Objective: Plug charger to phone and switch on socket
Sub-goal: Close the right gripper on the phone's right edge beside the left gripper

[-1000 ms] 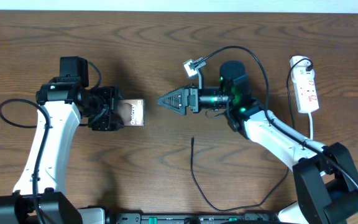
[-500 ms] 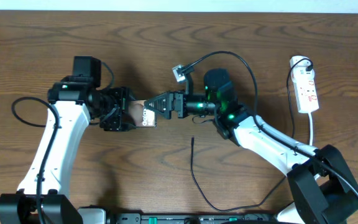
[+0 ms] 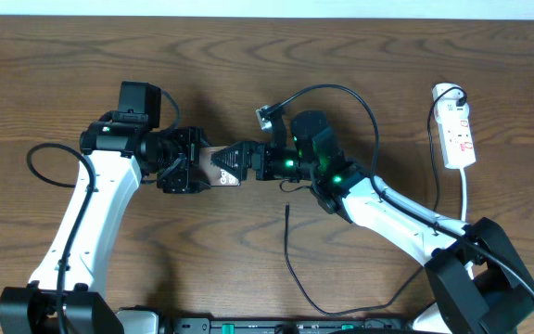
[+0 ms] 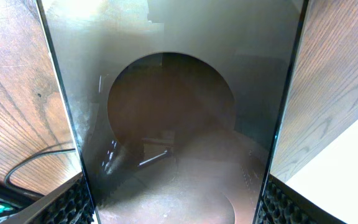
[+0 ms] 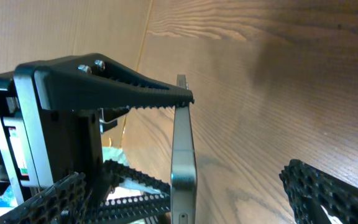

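Phone (image 3: 219, 173) in left gripper (image 3: 197, 170) (charger (image 3: 286, 243) apart)

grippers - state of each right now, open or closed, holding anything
left gripper: closed on the phone.
right gripper: open, gripping nothing; the phone's free end sits between its spread fingers.
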`<state>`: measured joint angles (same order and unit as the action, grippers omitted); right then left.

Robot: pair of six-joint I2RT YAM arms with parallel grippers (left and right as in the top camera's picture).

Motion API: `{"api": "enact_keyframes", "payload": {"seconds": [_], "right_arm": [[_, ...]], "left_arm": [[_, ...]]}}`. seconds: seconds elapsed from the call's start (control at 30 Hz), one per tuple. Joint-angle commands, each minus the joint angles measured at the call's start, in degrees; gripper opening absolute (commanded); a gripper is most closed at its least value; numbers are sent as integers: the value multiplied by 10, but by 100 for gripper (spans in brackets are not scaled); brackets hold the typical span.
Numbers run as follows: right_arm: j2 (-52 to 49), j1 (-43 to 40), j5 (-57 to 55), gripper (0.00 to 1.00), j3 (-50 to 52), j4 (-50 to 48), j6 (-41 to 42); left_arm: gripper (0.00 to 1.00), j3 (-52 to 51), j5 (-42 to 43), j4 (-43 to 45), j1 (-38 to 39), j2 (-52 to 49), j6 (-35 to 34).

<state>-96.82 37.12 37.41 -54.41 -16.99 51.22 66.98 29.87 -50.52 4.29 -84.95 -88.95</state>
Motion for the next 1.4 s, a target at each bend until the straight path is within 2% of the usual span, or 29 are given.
{"api": "enact_keyframes", "payload": {"seconds": [0.0, 0.4, 0.7, 0.77, 0.9, 1.17, 1.27, 1.37], "right_arm": [[1, 9, -13, 99, -7, -2, 22], [1, 19, -13, 99, -7, 1, 40], [1, 51, -14, 99, -7, 3, -7], [1, 55, -16, 96, -7, 3, -7], [1, 56, -16, 81, -7, 7, -23], [1, 56, -37, 77, -7, 31, -24], [1, 56, -41, 63, -7, 31, -24], [1, 56, -41, 57, -7, 31, -24]], "left_arm": [[7, 3, 10, 1, 2, 14, -14], [7, 3, 10, 1, 14, 14, -19], [7, 3, 15, 0, 21, 14, -18], [8, 3, 17, 0, 27, 14, -18], [7, 3, 17, 1, 39, 14, -18], [7, 3, 20, 1, 43, 14, -18], [7, 3, 28, 0, 43, 14, -18], [7, 3, 28, 0, 43, 14, -18]]}}
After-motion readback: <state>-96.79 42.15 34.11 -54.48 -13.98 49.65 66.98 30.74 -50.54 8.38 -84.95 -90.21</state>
